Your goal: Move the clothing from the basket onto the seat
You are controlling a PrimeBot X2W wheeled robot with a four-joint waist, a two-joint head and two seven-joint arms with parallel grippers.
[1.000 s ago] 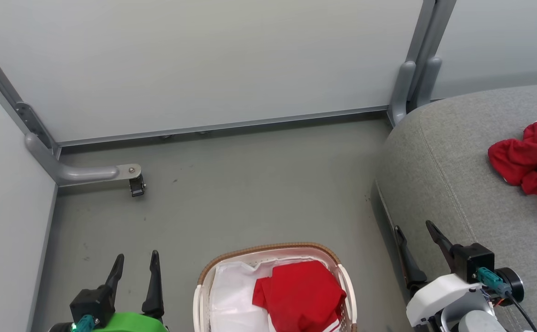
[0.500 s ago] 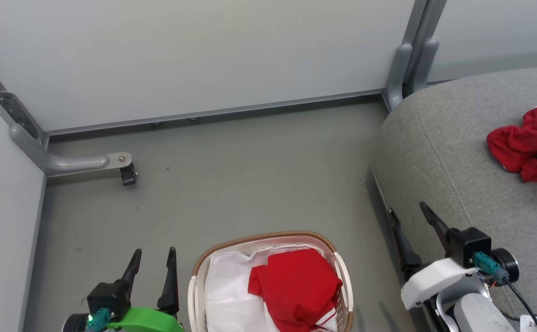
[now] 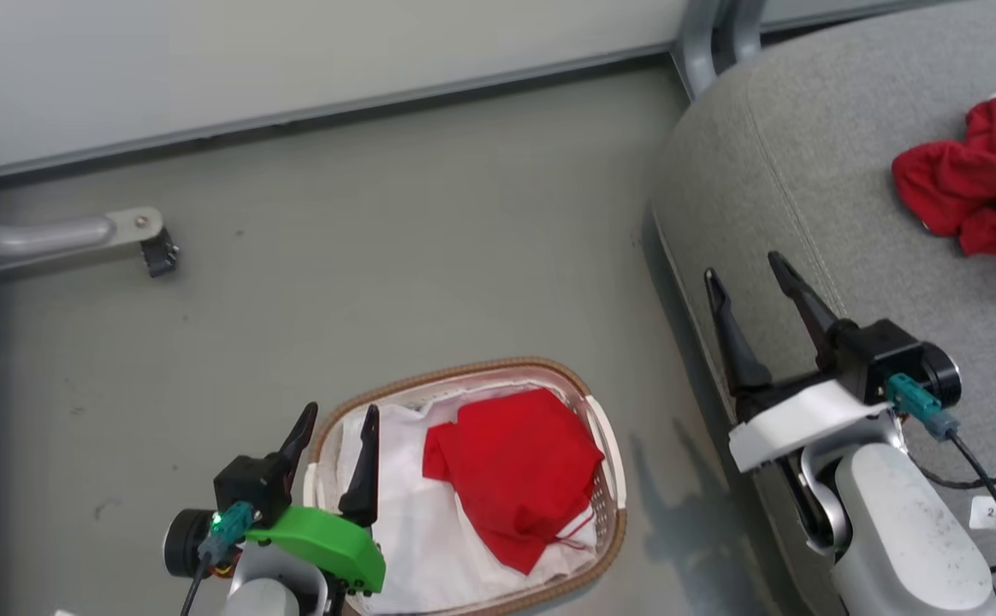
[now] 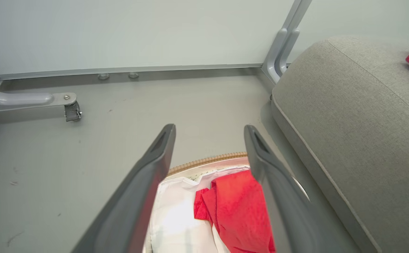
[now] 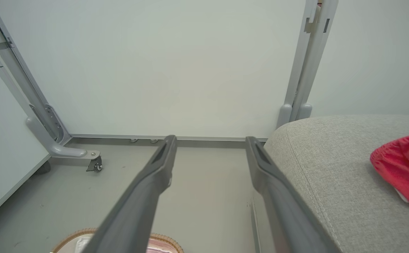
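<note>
**One garment on the seat, one in the basket**

The left gripper (image 3: 340, 412) was held with its jaws spread wide and nothing between them, poised over the left rim of the basket (image 3: 464, 370). In the left wrist view a red garment (image 4: 239, 207) was framed between the two fingers, so the arm was judged to be lined up for a reach down into the basket. The garment was seen bunched on the right side of the basket, lying on the white liner (image 3: 395, 513), with a white edge showing beneath it. A pinch near its raised middle was thought likeliest to catch cloth and spare the liner.

The right gripper (image 3: 741, 267) was likewise spread and empty. It was raised by the front edge of the seat (image 3: 806, 154), touching nothing, probably kept there to leave the basket free for the other arm. The basket stood on the grey floor (image 3: 378, 257) just beside the seat, which kept the carry short. A second garment (image 3: 977, 192) lay crumpled well back on the seat, so the task was judged about half done.
</note>
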